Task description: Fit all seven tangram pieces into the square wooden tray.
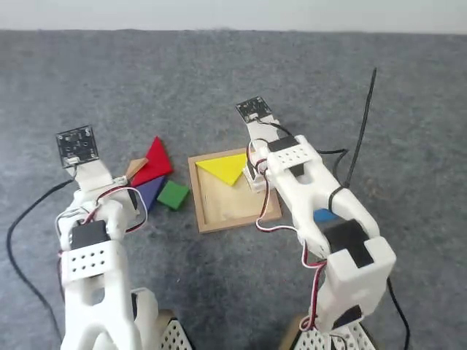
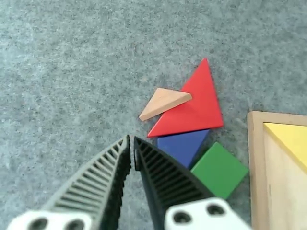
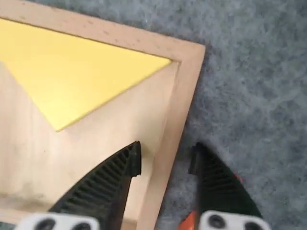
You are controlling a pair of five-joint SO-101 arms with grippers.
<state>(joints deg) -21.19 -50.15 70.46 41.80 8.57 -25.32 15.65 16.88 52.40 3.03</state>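
The grey felt-like table cover (image 1: pixel 109 80) takes up most of the high view, with the two arms side by side at its near edge. The square wooden tray (image 1: pixel 198 197) lies between them. One large yellow triangle (image 1: pixel 222 168) sits in its far corner, against the rim.

The right gripper (image 3: pixel 165 160) has its jaws partly open and holds nothing. It straddles the tray's side wall, with one finger over the tray floor and the other over the cover outside.

Left of the tray is a cluster of loose pieces. The large red triangle (image 1: pixel 155 164) lies farthest back, and the blue piece (image 1: pixel 149 191) touches its near edge. The green square (image 1: pixel 173 195) sits beside the blue piece, close to the tray. The small tan triangle (image 1: pixel 135 168) overlaps the red triangle's edge with one tip.

The left gripper (image 2: pixel 132 140) is nearly closed and empty, just beside the blue piece. Another blue piece (image 1: pixel 323 215) peeks out beneath the right arm.
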